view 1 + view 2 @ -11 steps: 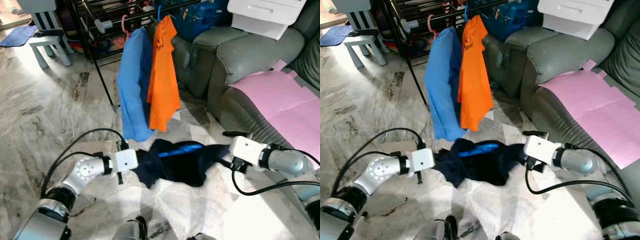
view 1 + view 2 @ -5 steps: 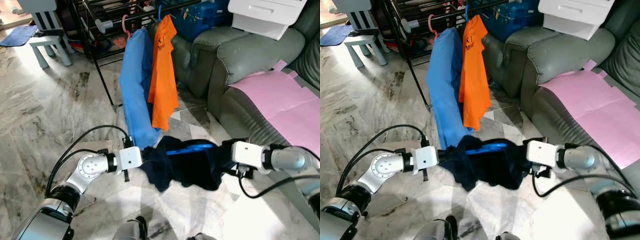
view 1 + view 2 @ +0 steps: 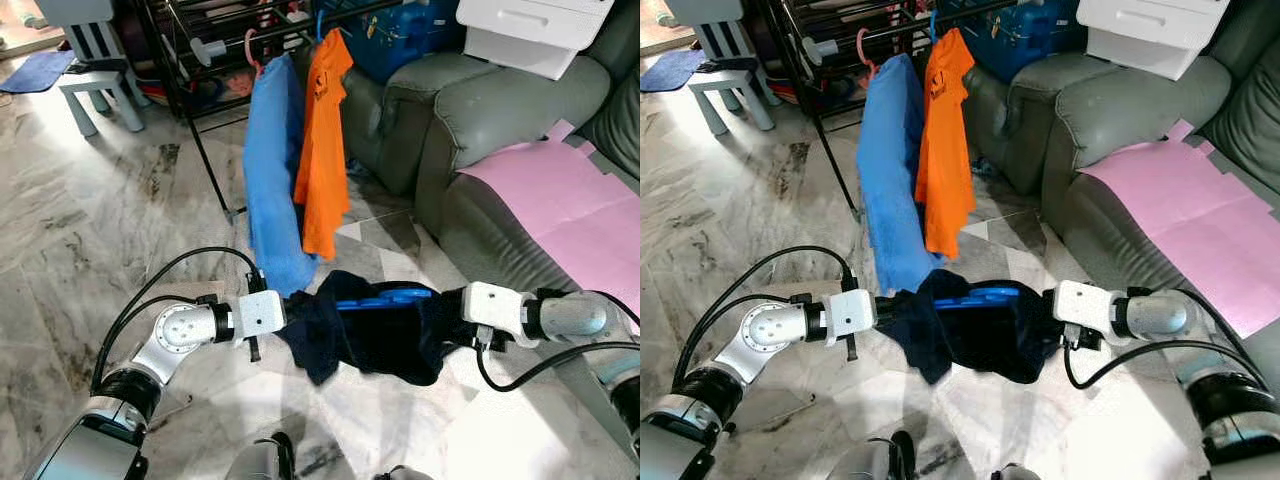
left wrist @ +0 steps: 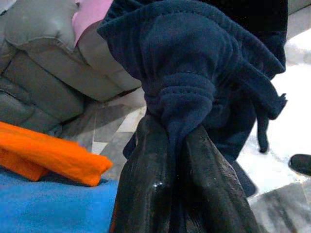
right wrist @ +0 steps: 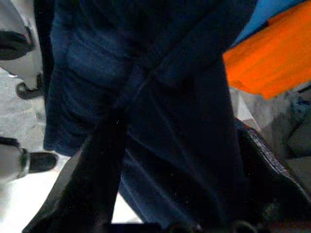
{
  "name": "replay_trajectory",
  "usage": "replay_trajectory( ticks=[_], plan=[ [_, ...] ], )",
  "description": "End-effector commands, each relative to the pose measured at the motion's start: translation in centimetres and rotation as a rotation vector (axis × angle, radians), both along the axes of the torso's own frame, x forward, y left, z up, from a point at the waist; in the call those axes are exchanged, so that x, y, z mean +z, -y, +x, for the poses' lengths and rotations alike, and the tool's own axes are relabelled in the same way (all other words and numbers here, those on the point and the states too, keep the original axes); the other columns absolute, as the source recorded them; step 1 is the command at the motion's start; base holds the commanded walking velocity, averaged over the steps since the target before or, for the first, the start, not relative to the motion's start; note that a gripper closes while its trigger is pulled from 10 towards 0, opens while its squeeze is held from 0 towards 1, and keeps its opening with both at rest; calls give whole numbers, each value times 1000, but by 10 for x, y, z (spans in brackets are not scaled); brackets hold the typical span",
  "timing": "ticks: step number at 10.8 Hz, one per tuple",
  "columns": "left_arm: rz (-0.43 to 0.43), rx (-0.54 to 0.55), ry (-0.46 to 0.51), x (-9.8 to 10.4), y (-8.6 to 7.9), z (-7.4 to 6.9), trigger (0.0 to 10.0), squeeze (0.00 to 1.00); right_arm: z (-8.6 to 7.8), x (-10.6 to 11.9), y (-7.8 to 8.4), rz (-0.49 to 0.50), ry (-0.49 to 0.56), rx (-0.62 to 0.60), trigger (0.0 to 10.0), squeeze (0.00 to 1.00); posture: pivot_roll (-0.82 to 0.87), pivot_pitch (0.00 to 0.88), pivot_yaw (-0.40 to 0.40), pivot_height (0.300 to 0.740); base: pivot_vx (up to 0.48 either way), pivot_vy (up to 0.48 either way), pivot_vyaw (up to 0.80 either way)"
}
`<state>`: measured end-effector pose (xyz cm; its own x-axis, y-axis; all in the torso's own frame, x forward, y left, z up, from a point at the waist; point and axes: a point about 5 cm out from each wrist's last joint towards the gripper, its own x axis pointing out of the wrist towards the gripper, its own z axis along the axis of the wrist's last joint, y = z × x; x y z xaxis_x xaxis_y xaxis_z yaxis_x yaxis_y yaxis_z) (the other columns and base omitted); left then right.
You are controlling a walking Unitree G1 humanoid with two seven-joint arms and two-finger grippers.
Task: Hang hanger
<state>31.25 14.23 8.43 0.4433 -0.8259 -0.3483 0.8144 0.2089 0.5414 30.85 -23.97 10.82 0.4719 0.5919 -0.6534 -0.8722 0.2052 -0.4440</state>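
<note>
A dark navy garment (image 3: 375, 325) on a blue hanger (image 3: 385, 297) hung stretched between the two arms, low over the marble floor (image 3: 90, 230) and just in front of the clothes rack (image 3: 215, 60). The left gripper (image 4: 177, 160) had its two black fingers pressed together on a bunched fold at the garment's left edge, the cloth pinched tight between them in the left wrist view. The right gripper (image 5: 180, 160) was at the garment's right end; in the right wrist view its fingers (image 5: 92, 165) stood apart with dark cloth draped thickly between them, so I could not tell whether they really gripped it. On the rack behind, a blue shirt (image 3: 272, 170) and an orange shirt (image 3: 325, 150) hung side by side, the blue one's hem coming down close to the navy garment. A grey sofa (image 3: 470, 110) stood to the right, with a pink sheet (image 3: 560, 195) spread on its seat.
</note>
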Motion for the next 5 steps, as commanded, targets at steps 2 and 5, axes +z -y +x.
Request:
replay_trajectory(
  ticks=[2, 5],
  plan=[
    [-45, 5, 13, 6, 1, 2, 10000, 0, 1, 5, -3, 46, -25, 22, 0, 0, -110, 138, 57, 740, 0, 0, 0],
    [-40, 5, 2, 3, 1, 0, 10000, 0, 5, 19, -7, 96, -48, 53, 0, 0, -110, 136, 55, 740, 0, 0, 0]
  ],
)
